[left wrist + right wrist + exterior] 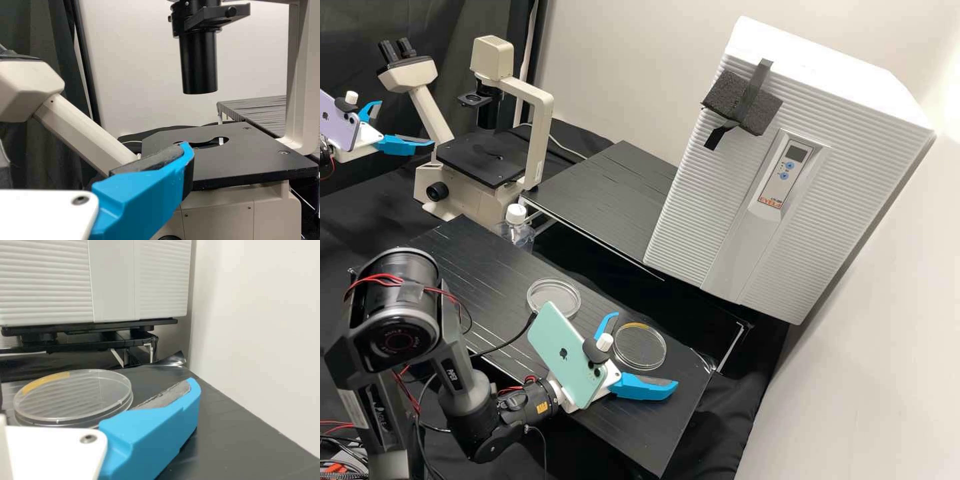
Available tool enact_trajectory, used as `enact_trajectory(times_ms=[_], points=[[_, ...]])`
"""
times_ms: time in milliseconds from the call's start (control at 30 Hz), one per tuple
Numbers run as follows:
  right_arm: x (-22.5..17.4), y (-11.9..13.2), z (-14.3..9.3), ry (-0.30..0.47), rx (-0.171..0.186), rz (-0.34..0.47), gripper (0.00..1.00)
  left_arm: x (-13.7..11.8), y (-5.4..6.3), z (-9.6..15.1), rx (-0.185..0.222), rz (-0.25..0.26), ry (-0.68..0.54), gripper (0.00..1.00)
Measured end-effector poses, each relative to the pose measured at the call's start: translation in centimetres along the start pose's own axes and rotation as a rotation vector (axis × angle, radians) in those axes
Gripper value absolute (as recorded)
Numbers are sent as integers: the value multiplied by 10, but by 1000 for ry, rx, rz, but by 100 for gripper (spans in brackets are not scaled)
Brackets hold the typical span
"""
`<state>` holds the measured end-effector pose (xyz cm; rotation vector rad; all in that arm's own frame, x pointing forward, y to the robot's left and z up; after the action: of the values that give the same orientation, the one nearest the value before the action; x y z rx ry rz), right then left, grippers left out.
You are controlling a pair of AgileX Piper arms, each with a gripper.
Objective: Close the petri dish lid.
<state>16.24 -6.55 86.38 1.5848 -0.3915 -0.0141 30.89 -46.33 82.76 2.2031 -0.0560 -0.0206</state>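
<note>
Between the right gripper's (645, 350) parted fingers (643, 388) lies a petri dish (639, 363).

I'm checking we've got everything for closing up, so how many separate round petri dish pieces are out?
2 apart: one clear piece nearer the inverted microscope, and a yellow-marked piece between the right end effector's open fingers. Either could hide a stacked piece.

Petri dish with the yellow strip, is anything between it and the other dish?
Yes: one blue finger of the right gripper stands between the striped dish and the other dish in the high view.
</note>
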Motion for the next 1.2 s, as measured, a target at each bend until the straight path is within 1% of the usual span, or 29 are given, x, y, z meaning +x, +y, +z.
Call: enact_trajectory(times_ms=[300,600,733,767,1200], points=[[3,2,-1,9,-15,7,100,0,0,0,0,0,0,100],[6,0,-4,27,-60,-7,100,0,0,0,0,0,0,100],[7,0,-4,36,-59,-1,100,0,0,0,0,0,0,100],[7,0,-4,37,-61,-1,0,0,0,0,0,0,0,100],[11,0,-4,46,-61,-7,0,0,0,0,0,0,0,100]])
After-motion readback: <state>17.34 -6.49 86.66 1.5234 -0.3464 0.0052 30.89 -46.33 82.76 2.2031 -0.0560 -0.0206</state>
